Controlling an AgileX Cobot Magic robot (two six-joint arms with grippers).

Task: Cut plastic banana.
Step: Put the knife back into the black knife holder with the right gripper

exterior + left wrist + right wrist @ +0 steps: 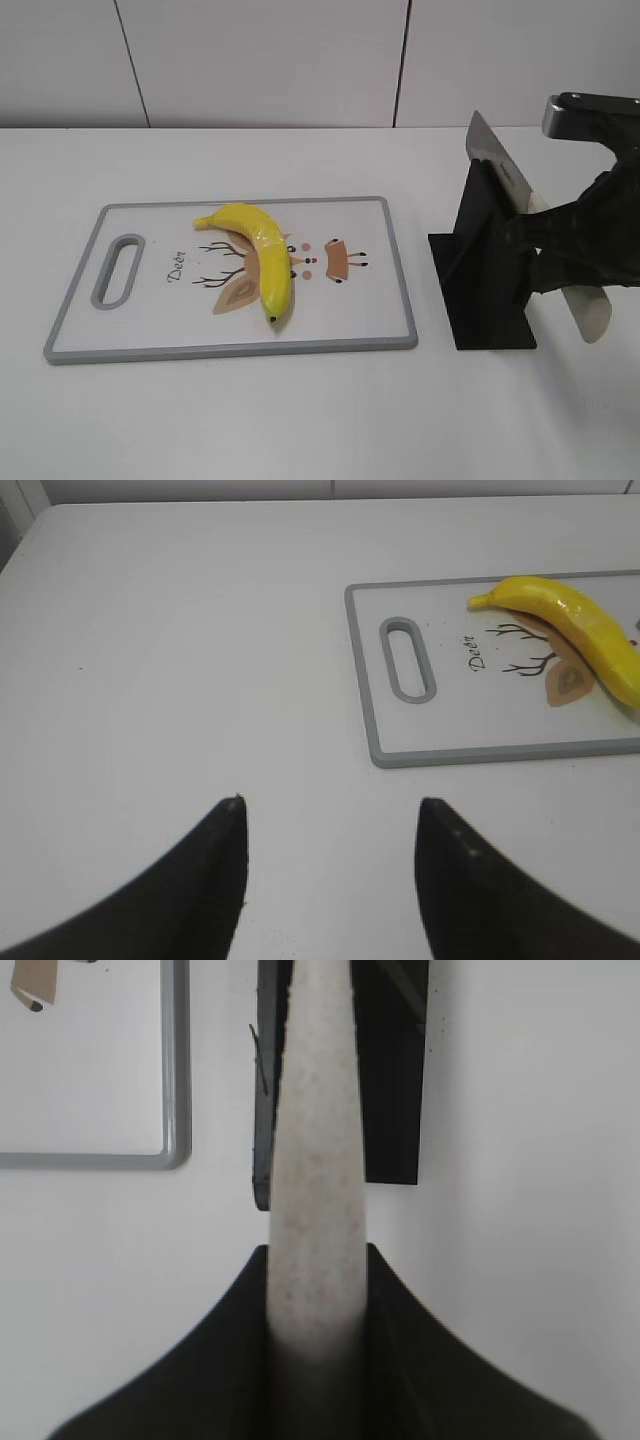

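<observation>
The right gripper (318,1305) is clamped on the knife (315,1160) handle in the stand (487,275); the left gripper (330,825) hangs apart. The banana (258,250) lies on the board (390,260), at nine o'clock from the stand. Lifting crookedly could drag the stand.

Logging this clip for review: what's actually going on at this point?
The right gripper is closed on the pale handle of a knife that sits in a black stand beside the cutting board. The plastic banana lies whole on the board, uncut. The left gripper hangs open over bare table, left of the board, holding nothing.
</observation>
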